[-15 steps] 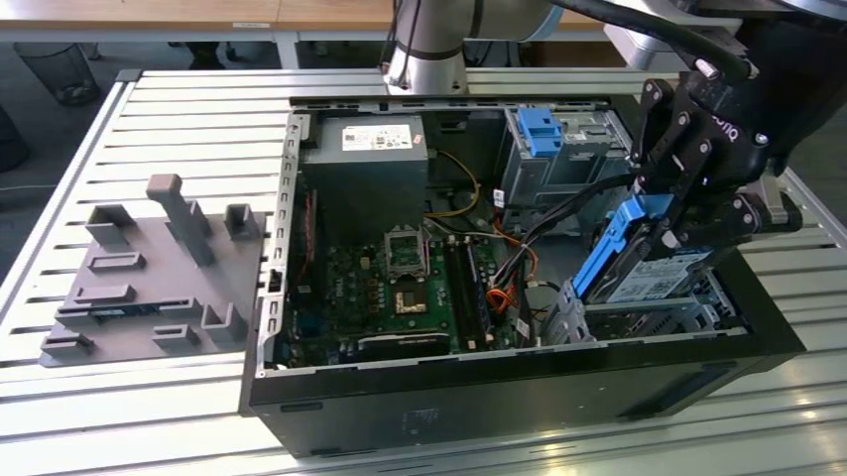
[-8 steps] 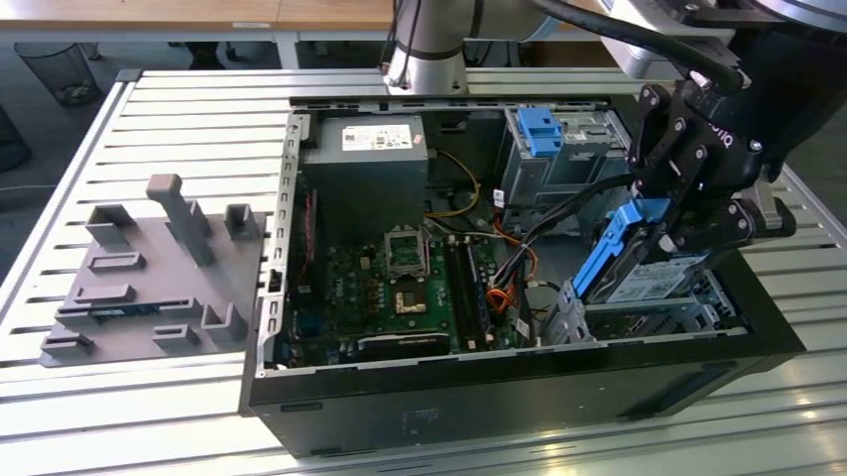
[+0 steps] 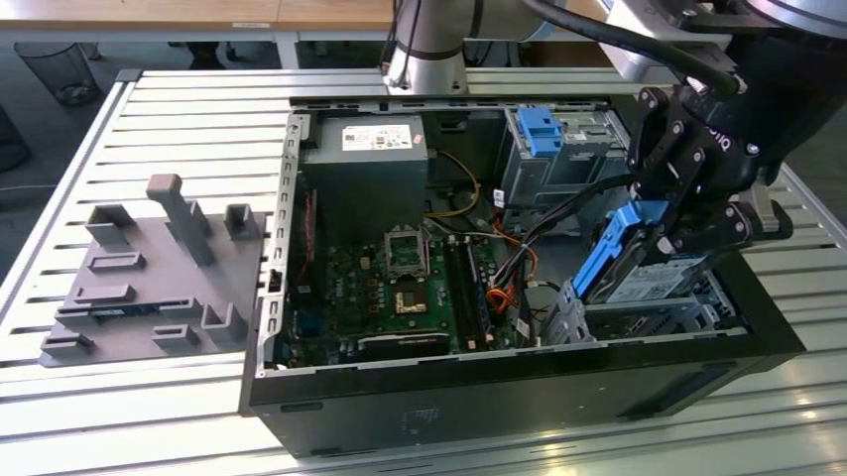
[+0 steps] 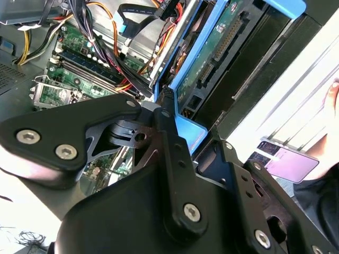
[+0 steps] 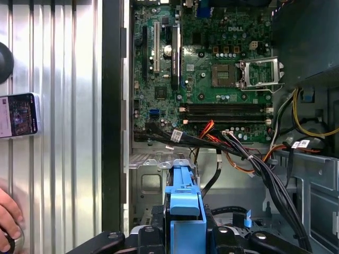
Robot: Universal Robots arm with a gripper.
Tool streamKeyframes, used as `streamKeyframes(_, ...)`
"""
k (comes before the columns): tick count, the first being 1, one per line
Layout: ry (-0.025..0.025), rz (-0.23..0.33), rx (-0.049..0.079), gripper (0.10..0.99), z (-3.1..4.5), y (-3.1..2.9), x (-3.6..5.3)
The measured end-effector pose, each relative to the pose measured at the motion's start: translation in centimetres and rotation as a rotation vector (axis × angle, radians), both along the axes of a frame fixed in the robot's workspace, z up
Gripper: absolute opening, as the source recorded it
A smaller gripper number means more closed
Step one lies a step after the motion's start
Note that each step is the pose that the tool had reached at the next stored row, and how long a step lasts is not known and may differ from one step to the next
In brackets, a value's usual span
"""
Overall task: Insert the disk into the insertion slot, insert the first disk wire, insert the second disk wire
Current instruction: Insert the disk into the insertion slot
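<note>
My black gripper [image 3: 681, 238] is half open around the disk [image 3: 652, 270], a silver drive in a bright blue frame [image 3: 612, 243]. The disk is tilted, one end down, just above the insertion slot [image 3: 656, 315], the low silver perforated cage at the case's corner on the exterior view's right. In the second wrist view the fingers [image 4: 168, 127] are around the blue frame [image 4: 189, 135], and the disk's green circuit board [image 4: 212, 58] faces the camera. The first wrist view has the blue frame [image 5: 183, 211] over the silver cage [image 5: 148, 182]. Loose black, red and orange wires [image 3: 530, 253] hang beside the slot.
The open computer case [image 3: 517, 372] lies on a slatted metal table [image 3: 173, 109]. A taller grey cage with a blue tab [image 3: 545, 134] stands behind the slot. A grey fixture plate [image 3: 146, 278] sits at the exterior view's left. A person's hand [image 5: 8, 222] and a phone [image 5: 18, 114] lie beside the case.
</note>
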State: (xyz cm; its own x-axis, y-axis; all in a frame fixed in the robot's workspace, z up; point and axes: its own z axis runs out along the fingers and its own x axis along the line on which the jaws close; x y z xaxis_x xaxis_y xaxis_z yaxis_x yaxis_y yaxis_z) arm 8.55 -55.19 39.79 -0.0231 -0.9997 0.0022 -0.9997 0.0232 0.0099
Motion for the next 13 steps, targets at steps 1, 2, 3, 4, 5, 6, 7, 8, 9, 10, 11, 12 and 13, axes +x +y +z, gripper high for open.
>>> streamKeyframes(1,0.0000,0.000,0.000,0.365,-0.05,0.00,0.00)
streamKeyframes(2,0.0000,0.000,0.000,0.365,-0.10,0.00,0.00)
streamKeyframes(3,0.0000,0.000,0.000,0.365,-0.14,0.00,0.00)
streamKeyframes(4,0.0000,0.000,0.000,0.365,-0.18,0.00,0.00)
streamKeyframes(5,0.0000,0.000,0.000,0.365,-0.22,0.00,0.00)
streamKeyframes(6,0.0000,0.000,0.000,0.365,-0.24,0.00,0.00)
streamKeyframes(7,0.0000,0.000,0.000,0.365,-0.27,0.00,0.00)
streamKeyframes(8,0.0000,0.000,0.000,0.365,-0.30,0.00,0.00)
streamKeyframes(9,0.0000,0.000,0.000,0.365,-0.34,0.00,0.00)
streamKeyframes(10,0.0000,0.000,0.000,0.365,-0.37,0.00,0.00)
streamKeyframes(11,0.0000,0.000,0.000,0.365,-0.41,0.00,0.00)
streamKeyframes(12,0.0000,0.000,0.000,0.365,-0.44,0.00,0.00)
streamKeyframes(13,0.0000,0.000,0.000,0.365,-0.47,0.00,0.00)
